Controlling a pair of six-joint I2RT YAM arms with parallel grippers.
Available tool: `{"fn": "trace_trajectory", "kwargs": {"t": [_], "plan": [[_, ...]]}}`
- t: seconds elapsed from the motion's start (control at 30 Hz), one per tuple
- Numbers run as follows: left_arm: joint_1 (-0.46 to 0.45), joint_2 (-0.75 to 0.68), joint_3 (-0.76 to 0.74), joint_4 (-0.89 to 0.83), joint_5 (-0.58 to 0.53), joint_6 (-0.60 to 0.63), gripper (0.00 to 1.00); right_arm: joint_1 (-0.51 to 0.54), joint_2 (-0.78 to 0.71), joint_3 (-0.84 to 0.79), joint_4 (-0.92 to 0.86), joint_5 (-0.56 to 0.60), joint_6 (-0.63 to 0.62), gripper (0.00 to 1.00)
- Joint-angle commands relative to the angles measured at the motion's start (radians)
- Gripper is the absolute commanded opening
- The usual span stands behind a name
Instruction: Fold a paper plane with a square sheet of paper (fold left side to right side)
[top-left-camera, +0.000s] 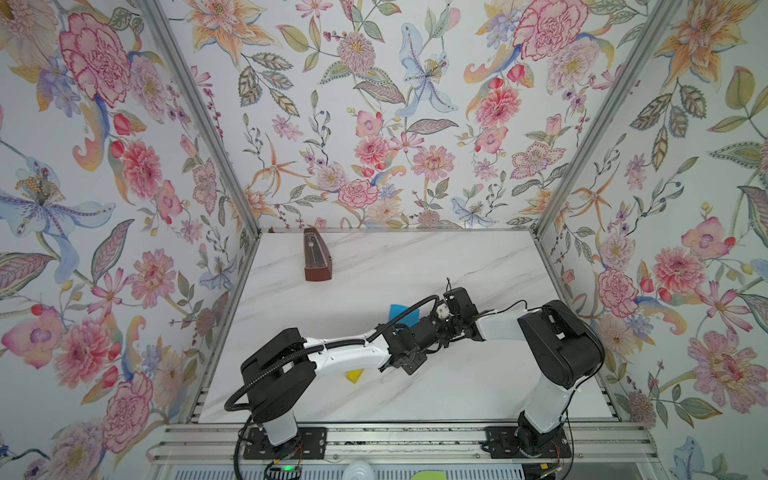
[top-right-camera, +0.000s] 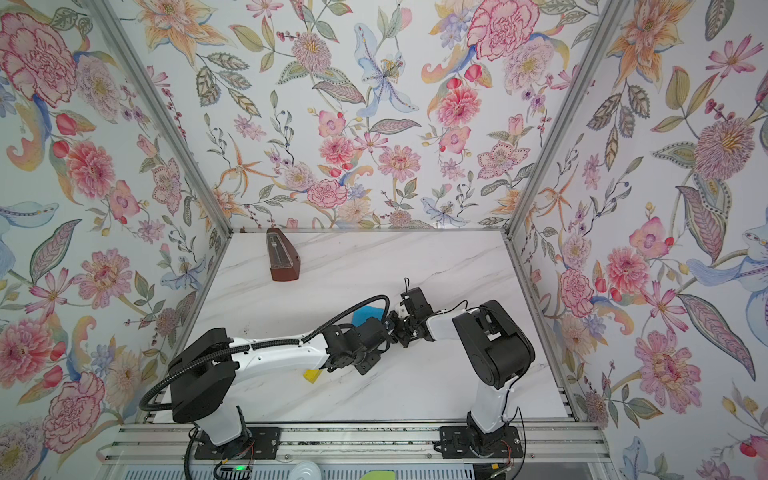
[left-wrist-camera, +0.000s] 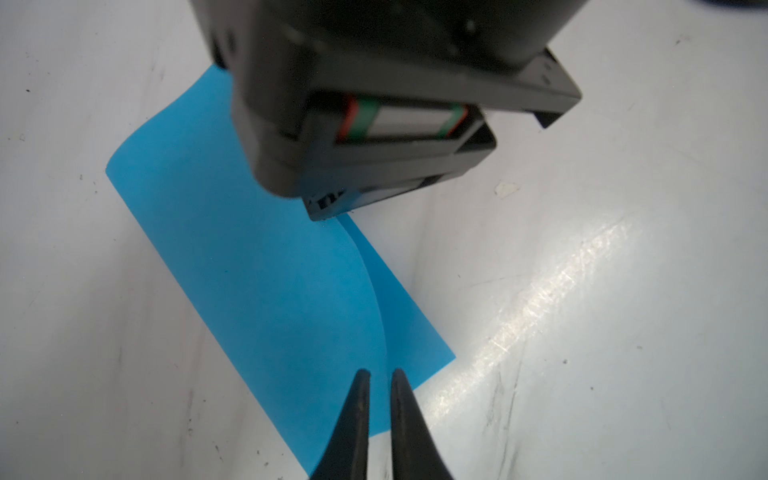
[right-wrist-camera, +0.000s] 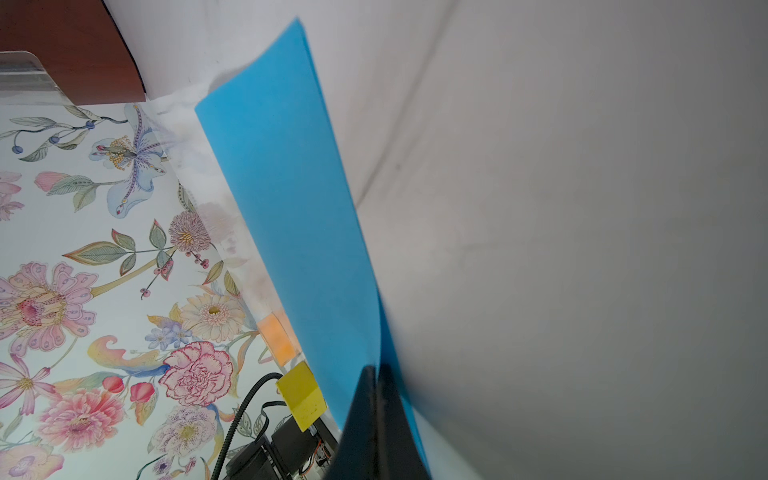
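I see only a scrap of the square sheet of thin sky-blue paper (top-left-camera: 401, 312) in both top views (top-right-camera: 365, 313). It lies near the middle of the white marble-patterned bench (top-left-camera: 415, 257), where the two black wrists meet and cover most of it.

The left wrist view shows much more. The sheet (left-wrist-camera: 249, 270) is doubled over into a band longer than it is wide, and its upper layer is bowed rather than pressed flat. The band's long axis runs away from the left fingers (left-wrist-camera: 394, 386) and under the other arm's black housing. Its corners are blunt, with no pointed end. From the top views I cannot fix that axis on the bench.

The left fingers stand a narrow slit apart over the band's near end. I cannot tell whether they touch it. In the right wrist view the right fingers (right-wrist-camera: 372, 386) are closed on the sheet's (right-wrist-camera: 291, 208) edge.

A small yellow block (top-left-camera: 354, 376) sits on the near side, half under the left arm. A brown wooden metronome (top-left-camera: 316, 257) stands far left.
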Motion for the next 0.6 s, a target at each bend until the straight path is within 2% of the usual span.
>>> {"fn": "trace_trajectory", "kwargs": {"t": [0.0,0.13,0.33,0.5,0.57], "plan": [[0.009,0.006,-0.012,-0.02,-0.003,-0.002,0.15,0.003,0.032,-0.019,-0.125,0.071,-0.018,0.0],[0.011,0.008,-0.015,-0.019,0.001,-0.002,0.12,0.004,0.031,-0.019,-0.126,0.071,-0.018,0.0],[0.016,0.005,-0.017,-0.013,0.024,-0.005,0.0,0.004,0.025,-0.015,-0.129,0.071,-0.02,0.0],[0.031,-0.007,-0.024,0.013,0.066,-0.03,0.0,0.004,-0.021,0.031,-0.219,0.093,-0.094,0.01],[0.039,-0.012,-0.023,0.023,0.085,-0.048,0.0,0.001,-0.053,0.071,-0.3,0.108,-0.15,0.15]]}}
